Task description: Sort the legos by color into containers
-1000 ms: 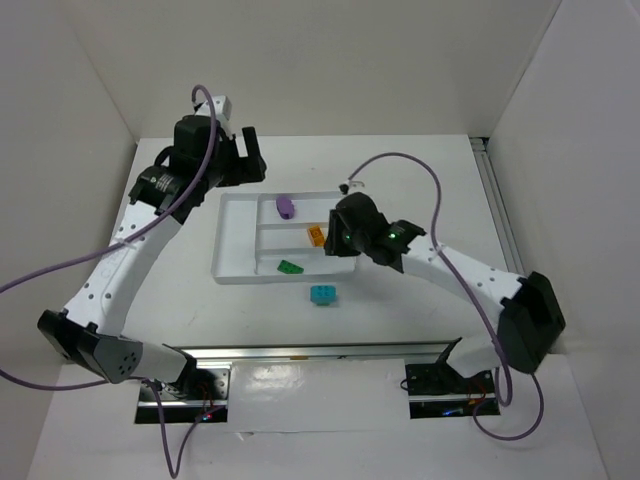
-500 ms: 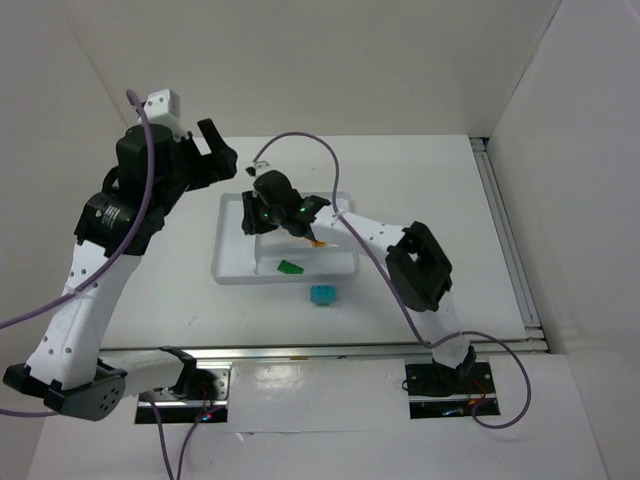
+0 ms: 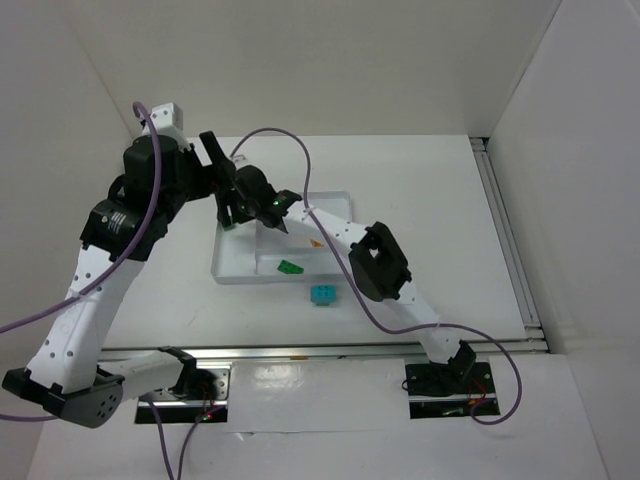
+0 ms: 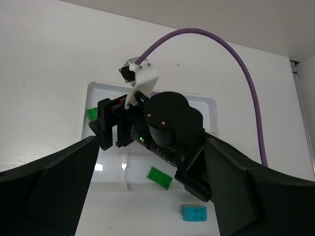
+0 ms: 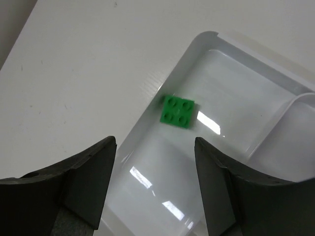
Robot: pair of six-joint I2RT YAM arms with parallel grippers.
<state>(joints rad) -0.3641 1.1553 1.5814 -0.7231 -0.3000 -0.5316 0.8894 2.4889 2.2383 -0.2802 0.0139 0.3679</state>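
Note:
The white tray (image 3: 236,262) holds a green square lego (image 5: 177,110) in its long compartment at the left end. My right gripper (image 5: 155,164) hangs just above that lego, open, with nothing between its fingers; from above the right gripper (image 3: 229,208) covers that end of the tray. A second green lego (image 3: 290,266) lies in the near short compartment. An orange lego (image 3: 316,242) peeks out beside the right arm. The cyan lego (image 3: 322,295) sits on the table in front of the tray. My left gripper (image 3: 214,158) is open and empty, high over the tray's far left corner.
The right arm (image 3: 375,262) stretches diagonally across the tray and hides much of its far side. White walls close in the table on the left, back and right. A purple cable (image 4: 231,54) arcs over the tray.
The right arm has swung left across the tray to its left end and its jaws have opened; a green square lego now lies beneath them. The left arm rose and drew back.

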